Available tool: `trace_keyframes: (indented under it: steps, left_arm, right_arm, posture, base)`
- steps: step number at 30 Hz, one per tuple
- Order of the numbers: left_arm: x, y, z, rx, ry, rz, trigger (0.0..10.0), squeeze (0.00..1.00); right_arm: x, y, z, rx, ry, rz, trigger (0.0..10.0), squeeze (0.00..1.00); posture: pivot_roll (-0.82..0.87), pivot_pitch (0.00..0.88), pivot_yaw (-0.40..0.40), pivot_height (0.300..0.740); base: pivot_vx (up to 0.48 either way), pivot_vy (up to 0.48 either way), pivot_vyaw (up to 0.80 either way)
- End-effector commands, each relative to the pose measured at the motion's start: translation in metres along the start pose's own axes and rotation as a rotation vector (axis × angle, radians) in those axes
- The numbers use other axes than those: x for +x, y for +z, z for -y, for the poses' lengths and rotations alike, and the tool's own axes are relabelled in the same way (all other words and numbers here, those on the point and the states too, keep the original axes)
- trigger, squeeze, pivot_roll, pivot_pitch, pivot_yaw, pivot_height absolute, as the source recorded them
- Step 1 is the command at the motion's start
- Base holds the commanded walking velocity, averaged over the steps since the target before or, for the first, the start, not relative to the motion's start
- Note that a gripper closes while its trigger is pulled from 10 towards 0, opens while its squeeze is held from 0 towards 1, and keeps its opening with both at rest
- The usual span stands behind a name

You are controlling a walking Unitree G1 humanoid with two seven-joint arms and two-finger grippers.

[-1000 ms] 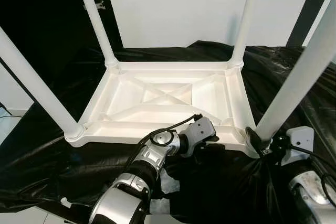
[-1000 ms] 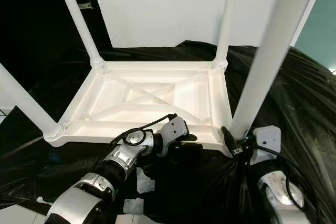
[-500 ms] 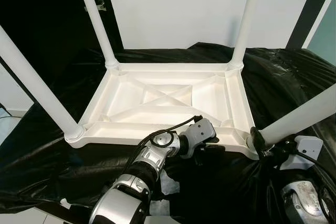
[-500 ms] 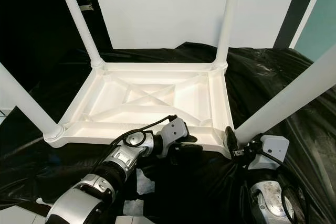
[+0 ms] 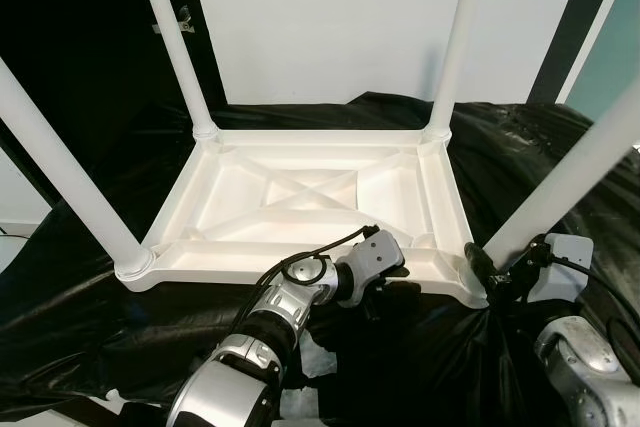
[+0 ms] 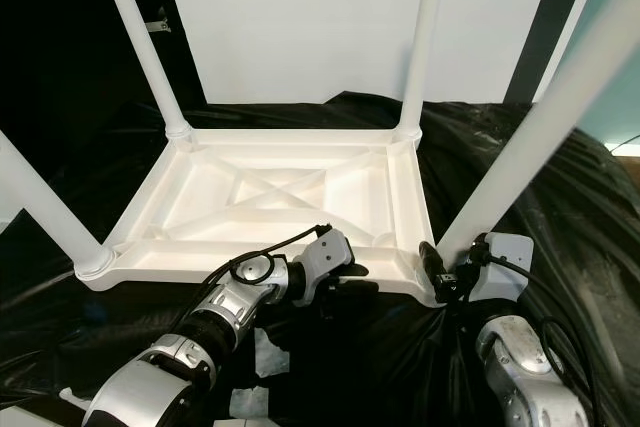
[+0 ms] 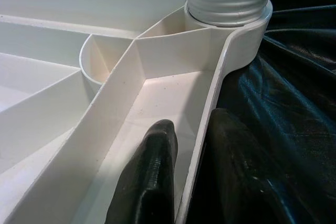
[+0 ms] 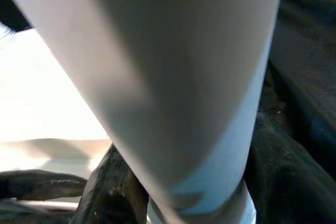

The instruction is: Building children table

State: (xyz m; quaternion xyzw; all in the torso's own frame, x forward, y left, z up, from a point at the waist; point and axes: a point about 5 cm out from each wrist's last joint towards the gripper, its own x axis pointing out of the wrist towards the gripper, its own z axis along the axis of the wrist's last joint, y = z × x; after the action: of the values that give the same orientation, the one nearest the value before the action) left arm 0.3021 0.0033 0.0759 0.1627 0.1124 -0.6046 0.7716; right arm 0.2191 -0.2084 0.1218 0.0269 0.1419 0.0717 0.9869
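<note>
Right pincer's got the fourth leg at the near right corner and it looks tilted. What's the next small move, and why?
Probably swing the fourth leg upright before pressing or turning it in. It leans out to the right, while the other legs stand straight. The right pincer grips its base at the socket, and the left pincer clamps the tabletop's rim, so the frame is braced.

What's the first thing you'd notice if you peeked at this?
A white table lies upside down on black sheeting, its legs poking up. The right end effector is shut on the near right leg, which leans outward. The left end effector pinches the table's near rim.
</note>
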Motion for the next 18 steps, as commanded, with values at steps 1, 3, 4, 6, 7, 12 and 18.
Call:
trace_keyframes:
  steps: [1, 3, 4, 6, 7, 12, 18]
  left_arm:
    - [-0.001, -0.024, -0.003, -0.032, 0.229, -0.117, 10.0, 0.00]
    - [-0.001, -0.024, -0.003, -0.034, 0.230, -0.117, 10.0, 0.00]
    - [-0.001, -0.024, -0.002, -0.036, 0.232, -0.116, 10.0, 0.00]
    - [-0.001, -0.025, -0.002, -0.038, 0.233, -0.116, 10.0, 0.00]
    - [-0.001, -0.025, -0.002, -0.038, 0.233, -0.116, 10.0, 0.00]
    - [-0.001, -0.025, -0.002, -0.045, 0.235, -0.112, 10.0, 0.00]
    - [-0.001, -0.025, -0.002, -0.039, 0.232, -0.114, 10.0, 0.00]
  right_arm:
    - [-0.008, -0.065, -0.007, 0.111, 0.043, -0.376, 0.0, 0.00]
    - [-0.010, -0.064, -0.007, 0.115, 0.065, -0.404, 0.0, 0.00]
    - [-0.013, -0.064, -0.006, 0.107, 0.079, -0.438, 0.0, 0.00]
    - [-0.015, -0.064, -0.004, 0.098, 0.087, -0.462, 0.0, 0.00]
    - [-0.015, -0.064, -0.004, 0.098, 0.087, -0.462, 0.0, 0.00]
    - [-0.028, -0.065, -0.004, 0.011, 0.160, -0.532, 0.0, 0.00]
    - [-0.035, -0.061, 0.005, -0.115, 0.202, -0.586, 0.0, 0.00]
  posture:
    - [-0.17, 0.000, 0.067, 0.740]
    - [-0.16, 0.000, 0.064, 0.740]
    - [-0.16, 0.000, 0.060, 0.740]
    - [-0.16, 0.000, 0.057, 0.740]
    - [-0.16, 0.000, 0.057, 0.740]
    - [-0.17, 0.000, 0.060, 0.740]
    - [-0.17, 0.000, 0.058, 0.740]
  base:
    - [0.000, 0.000, 0.00]
    - [0.000, 0.000, 0.00]
    - [0.000, 0.000, 0.00]
    - [0.000, 0.000, 0.00]
    - [0.000, 0.000, 0.00]
    - [0.000, 0.000, 0.00]
    - [0.000, 0.000, 0.00]
